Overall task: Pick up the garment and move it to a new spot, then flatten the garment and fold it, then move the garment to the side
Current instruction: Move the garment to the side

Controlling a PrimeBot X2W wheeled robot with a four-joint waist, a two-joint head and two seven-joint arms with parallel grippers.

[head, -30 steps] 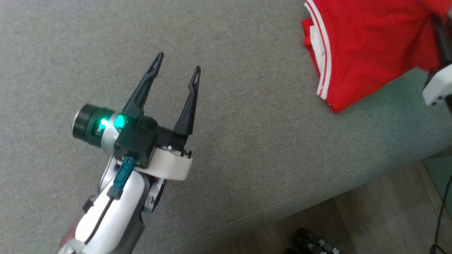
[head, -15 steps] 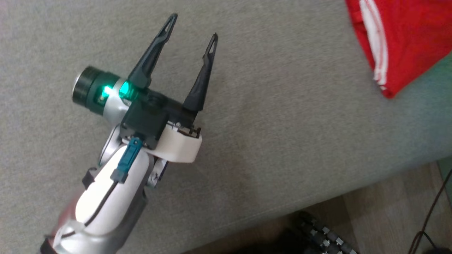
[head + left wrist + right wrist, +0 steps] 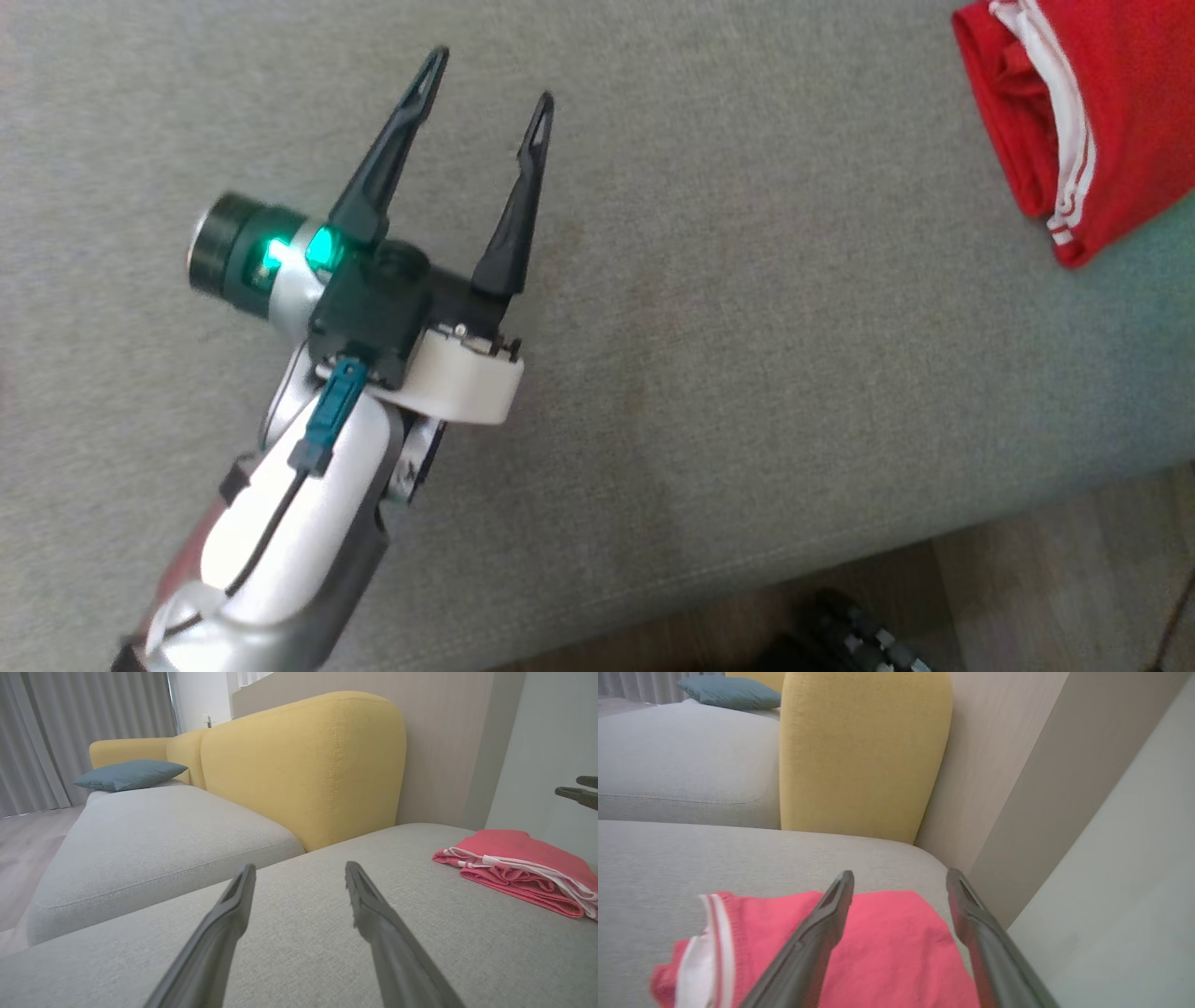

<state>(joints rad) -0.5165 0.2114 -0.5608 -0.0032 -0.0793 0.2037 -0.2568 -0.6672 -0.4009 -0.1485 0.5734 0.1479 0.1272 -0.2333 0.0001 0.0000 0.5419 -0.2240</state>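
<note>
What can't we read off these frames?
- Garment: head view, cut by the top and right edges; full outline unknown.
- Garment near side: right wrist view, cut by the bottom edge, partly behind the right pincer fingers.
- Dark object on the floor: head view, blurred, cut by the bottom edge; unidentifiable.

Head view: the left gripper (image 3: 489, 77) has two long, dark fingers (image 3: 378, 177), each tapering to a slotted tip and rooted in a black, block-shaped housing (image 3: 373, 317). A dark cylinder (image 3: 224, 257) beside it carries a glowing green light (image 3: 322, 247). Below sits a white curved collar (image 3: 462, 383) with small screws (image 3: 459, 329). A teal connector (image 3: 331, 415) feeds a thin black cable (image 3: 266, 541) down the glossy white forearm (image 3: 308, 504), which is grey underneath. Right wrist view: the right gripper (image 3: 901, 873) has matte dark-grey fingers (image 3: 808, 942) of the same tapered shape.
</note>
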